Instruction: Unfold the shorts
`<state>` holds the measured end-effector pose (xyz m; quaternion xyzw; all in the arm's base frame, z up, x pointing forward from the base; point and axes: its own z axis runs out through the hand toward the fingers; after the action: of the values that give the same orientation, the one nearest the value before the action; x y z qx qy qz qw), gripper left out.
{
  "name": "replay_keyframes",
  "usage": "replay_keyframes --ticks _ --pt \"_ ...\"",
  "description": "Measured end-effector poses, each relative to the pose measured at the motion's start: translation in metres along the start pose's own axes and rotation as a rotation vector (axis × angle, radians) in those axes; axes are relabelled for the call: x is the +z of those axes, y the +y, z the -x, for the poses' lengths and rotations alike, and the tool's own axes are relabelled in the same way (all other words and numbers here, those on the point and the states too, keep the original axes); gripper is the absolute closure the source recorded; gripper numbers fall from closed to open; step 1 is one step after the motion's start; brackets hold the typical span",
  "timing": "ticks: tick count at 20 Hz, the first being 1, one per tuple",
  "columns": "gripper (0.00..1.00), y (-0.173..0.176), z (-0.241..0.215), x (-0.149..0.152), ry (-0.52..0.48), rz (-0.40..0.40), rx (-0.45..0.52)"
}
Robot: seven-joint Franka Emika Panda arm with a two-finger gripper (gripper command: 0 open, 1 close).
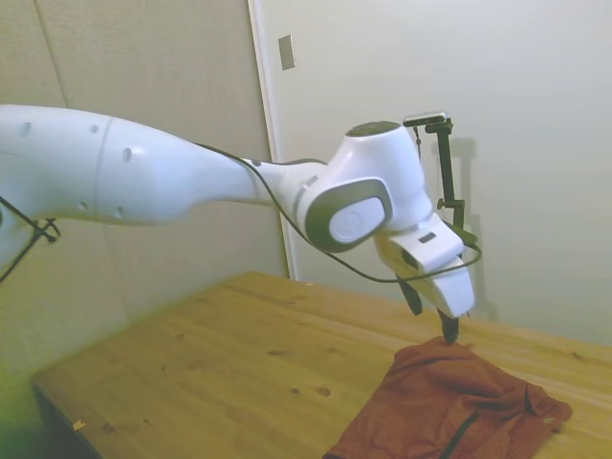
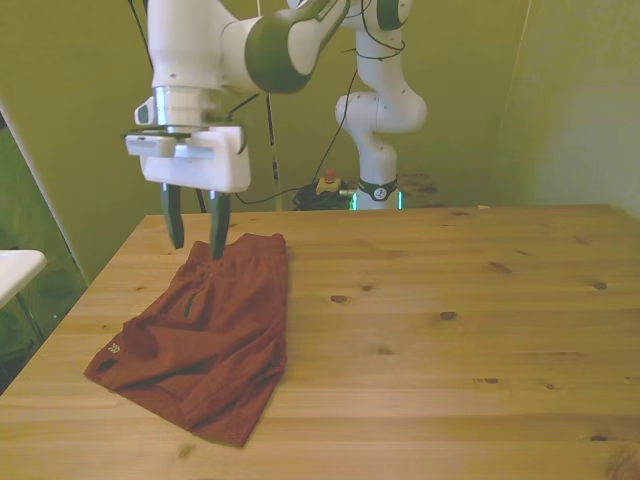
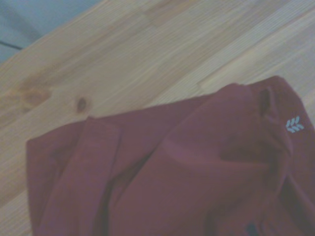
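Observation:
The rust-red shorts (image 2: 205,335) lie folded and rumpled on the wooden table (image 2: 450,330), toward the front view's left. A dark drawstring line runs along them (image 1: 459,432), and a small pale logo shows near one corner (image 3: 294,124). My gripper (image 2: 196,240) hangs open well above the shorts' far edge, one fingertip (image 2: 217,247) over the cloth and the other (image 2: 176,238) over bare wood beside it. From the side, the gripper (image 1: 442,325) points down at the top of the shorts (image 1: 449,402). Nothing is between the fingers.
The table's edge at the front view's left lies close to the shorts. A white object (image 2: 15,268) sits beyond that edge. Bare wood stretches toward the front view's right.

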<state>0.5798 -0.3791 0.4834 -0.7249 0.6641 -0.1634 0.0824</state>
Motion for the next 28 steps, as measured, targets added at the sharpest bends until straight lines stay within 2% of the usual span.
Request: replay_keyframes --ticks 9,13,14,28 --pt "0.0 0.0 -0.065 0.09 -0.014 0.041 0.125" --pt "0.0 -0.008 -0.072 0.109 -0.026 0.034 0.151" --pt "1.0 -0.01 -0.072 0.112 -0.031 0.035 0.156" --pt "1.0 -0.014 -0.081 0.143 -0.075 0.046 0.174"
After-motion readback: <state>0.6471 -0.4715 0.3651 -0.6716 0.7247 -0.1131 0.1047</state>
